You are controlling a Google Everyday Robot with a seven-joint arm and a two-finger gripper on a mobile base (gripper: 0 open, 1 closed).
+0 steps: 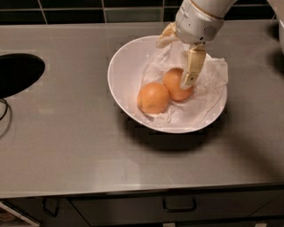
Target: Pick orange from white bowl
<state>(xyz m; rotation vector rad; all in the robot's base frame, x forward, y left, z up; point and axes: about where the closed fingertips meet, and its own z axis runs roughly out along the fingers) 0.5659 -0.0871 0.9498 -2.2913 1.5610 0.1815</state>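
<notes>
The white bowl [122, 73] sits on the grey counter, lined with crumpled white paper [208, 88]. Two oranges lie in it, touching each other: one at the front left [153, 97] and one behind it to the right [174, 84]. My gripper [173, 64] comes down from the top right over the bowl's back half. Its fingers are spread. One cream finger [193, 66] points down and hovers above the right side of the back orange. The other finger [165, 37] is by the bowl's far rim. It holds nothing.
A dark round opening [17, 73] is set in the counter at the left edge. A black tiled wall [88, 11] runs along the back. Drawers with a handle [179, 206] are below the counter's front edge.
</notes>
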